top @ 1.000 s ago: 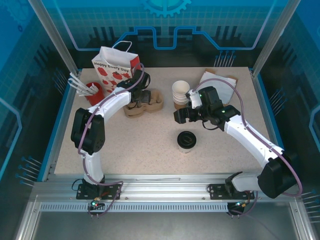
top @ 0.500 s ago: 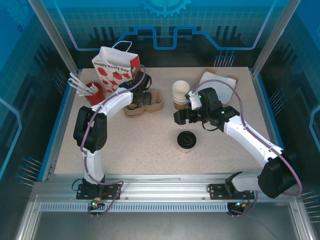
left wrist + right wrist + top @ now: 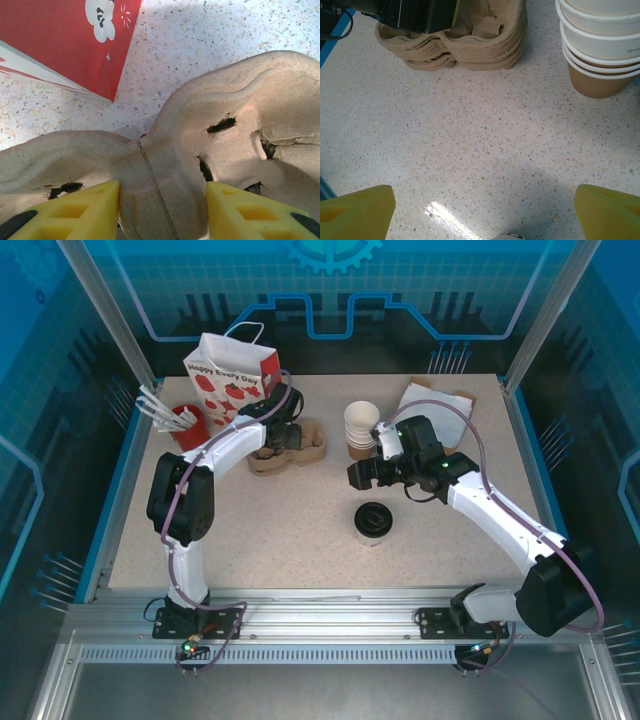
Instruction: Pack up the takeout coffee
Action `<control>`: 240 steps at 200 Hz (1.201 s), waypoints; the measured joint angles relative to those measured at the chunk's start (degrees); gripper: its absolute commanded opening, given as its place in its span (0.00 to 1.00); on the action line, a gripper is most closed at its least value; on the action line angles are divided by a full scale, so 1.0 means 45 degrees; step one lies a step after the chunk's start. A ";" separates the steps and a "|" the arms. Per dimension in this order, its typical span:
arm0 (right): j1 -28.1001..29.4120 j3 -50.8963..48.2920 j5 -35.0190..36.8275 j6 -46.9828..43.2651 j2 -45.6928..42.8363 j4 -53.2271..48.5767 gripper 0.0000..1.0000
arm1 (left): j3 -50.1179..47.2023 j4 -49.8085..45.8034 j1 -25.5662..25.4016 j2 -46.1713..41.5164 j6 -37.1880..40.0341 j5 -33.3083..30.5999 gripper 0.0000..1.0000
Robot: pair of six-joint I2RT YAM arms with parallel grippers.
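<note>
Just nearward of the right pincer [image 3: 357, 474] stands the takeout coffee [image 3: 372, 522].

Red-and-white paper bag [image 3: 232, 375]: "Happy Every Day" along upper edge. Cup stack [image 3: 600, 45] lettering cut off, unreadable.

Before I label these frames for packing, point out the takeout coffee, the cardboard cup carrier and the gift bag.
takeout coffee [image 3: 372, 519], top view, centre of black lid
cardboard cup carrier [image 3: 170, 150], left wrist view, waist between wells
gift bag [image 3: 225, 380], top view, printed front face
</note>
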 measured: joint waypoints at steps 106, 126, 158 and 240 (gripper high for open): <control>0.0000 -0.0053 0.0000 0.0000 0.0000 0.0053 0.93 | -0.0121 0.0010 0.0000 -0.0661 -0.0107 -0.0005 0.47; 0.0000 -0.0053 0.0000 0.0000 0.0000 0.0049 0.93 | -0.0262 0.0053 0.0000 -0.0714 -0.0243 -0.0005 0.47; 0.0000 -0.0019 0.0019 -0.0015 -0.0005 -0.0044 0.94 | -0.0670 0.0015 -0.0010 -0.1778 -0.0330 -0.0019 0.47; -0.0015 0.0393 0.0792 -0.0491 -0.0947 -0.0777 0.94 | -0.4148 0.0374 -0.2171 -0.7130 -0.1836 -0.0845 0.47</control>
